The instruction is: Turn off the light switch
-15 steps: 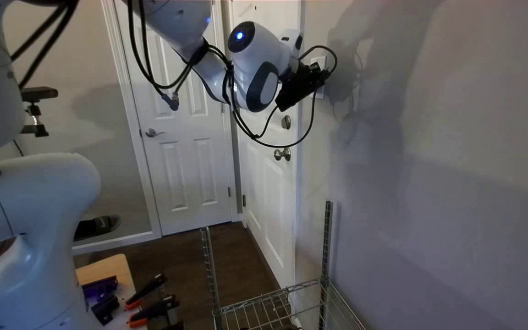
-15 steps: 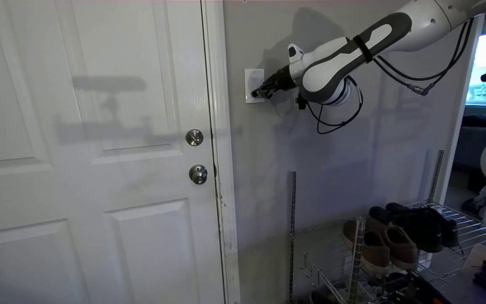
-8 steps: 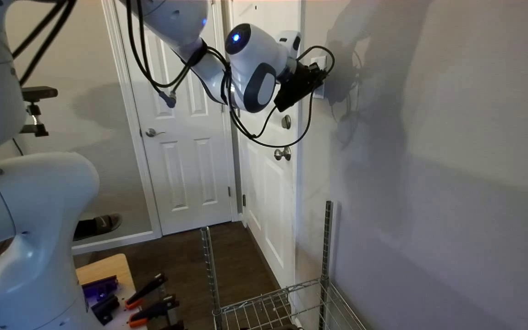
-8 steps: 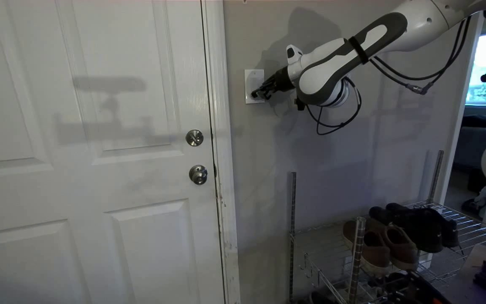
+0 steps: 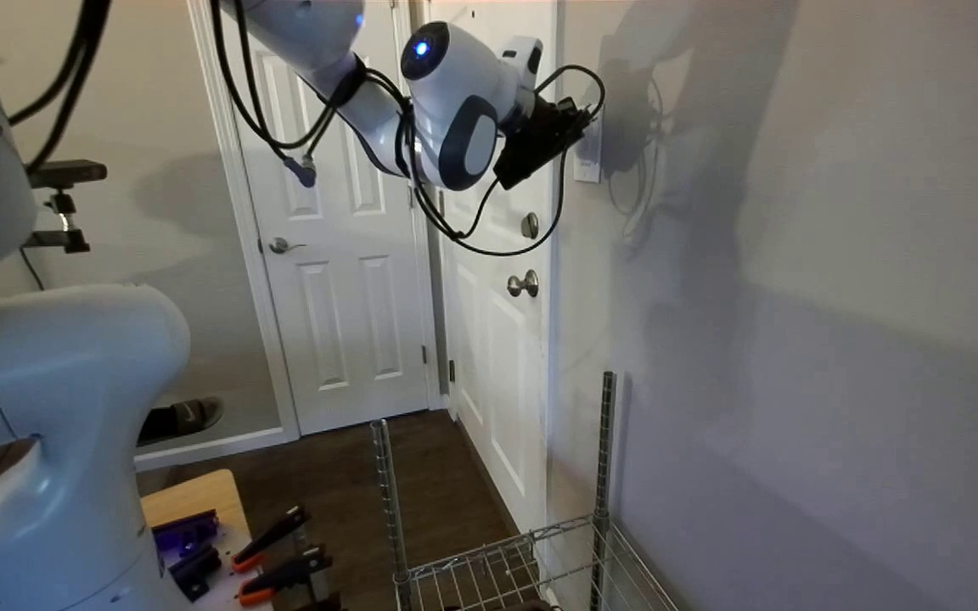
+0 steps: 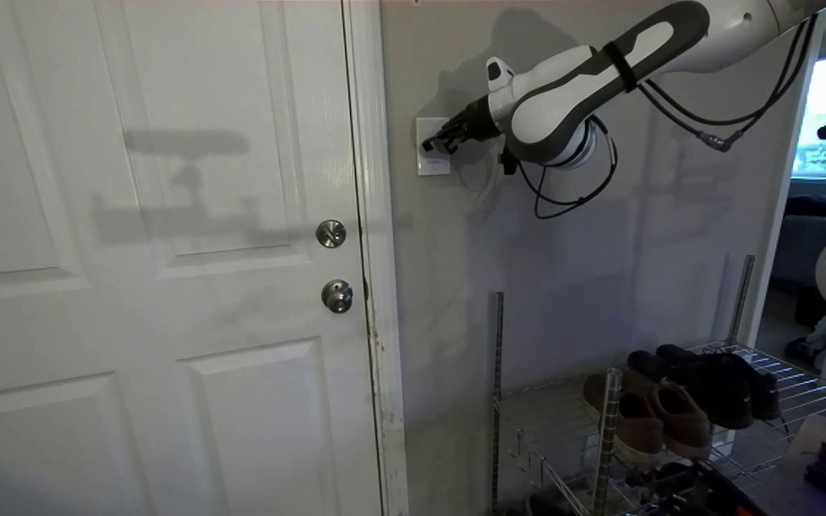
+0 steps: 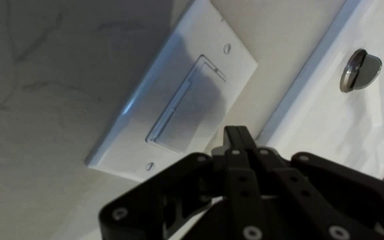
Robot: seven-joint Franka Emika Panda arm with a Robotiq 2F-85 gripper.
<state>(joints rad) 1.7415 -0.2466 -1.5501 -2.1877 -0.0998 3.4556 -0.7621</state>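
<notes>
The light switch (image 6: 433, 166) is a white upright wall plate beside the door frame. It also shows, partly covered, in an exterior view (image 5: 588, 167). In the wrist view the switch (image 7: 178, 120) is slanted, with a wide flat paddle and two screws. My black gripper (image 7: 236, 130) is shut, its fingertips together with nothing between them. In the wrist view the tips lie right of the plate's lower half. In an exterior view the gripper (image 6: 430, 146) is in front of the middle of the plate. I cannot tell whether it touches.
A white door with a deadbolt (image 6: 330, 233) and a round knob (image 6: 337, 296) is beside the switch. A wire shelf (image 6: 606, 437) with shoes (image 6: 682, 419) stands below the arm. Its posts (image 5: 605, 458) rise near the wall. Cables (image 5: 502, 253) hang from the arm.
My gripper has moved up along the plate and looks a little farther from the wall. The plate's lower part is now uncovered. The gripper's shadow and the cables have moved up too.
</notes>
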